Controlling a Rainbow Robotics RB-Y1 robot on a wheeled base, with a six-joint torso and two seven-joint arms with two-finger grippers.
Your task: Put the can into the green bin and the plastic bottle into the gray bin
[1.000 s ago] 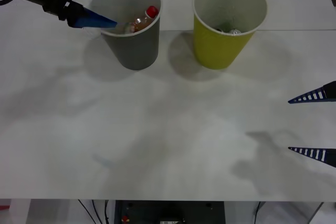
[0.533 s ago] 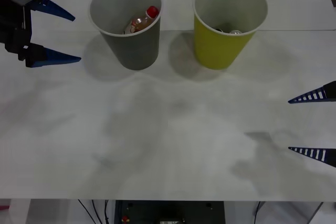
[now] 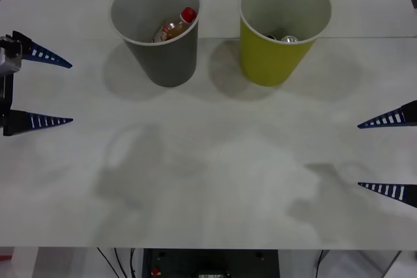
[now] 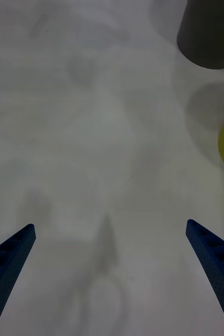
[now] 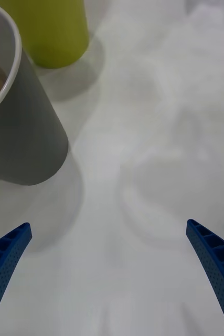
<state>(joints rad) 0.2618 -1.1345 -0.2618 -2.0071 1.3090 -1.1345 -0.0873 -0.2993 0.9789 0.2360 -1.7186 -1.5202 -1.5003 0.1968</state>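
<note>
Left claw (image 3: pixel 39 89) hangs wide and empty at the frame's left edge; right claw (image 3: pixel 391 154) waits wide at the right edge. Only the right one looks parked; the left is still moving, now that the plastic bottle (image 3: pixel 173 27) leans inside the gray bin (image 3: pixel 163 56) and the can (image 3: pixel 287 38) sits in the green bin (image 3: pixel 273 60), mostly hidden by its rim, on the counter (image 3: pixel 208 180).

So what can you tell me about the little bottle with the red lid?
The plastic bottle is small and clear, with brownish-amber liquid inside and a red screw cap. It lies tilted inside the gray bin, the cap pointing up toward the rim on the side nearest the green bin. Its lower end is hidden down in the bin. No hand touches it: the left hand is open, off to the side above the table.
</note>
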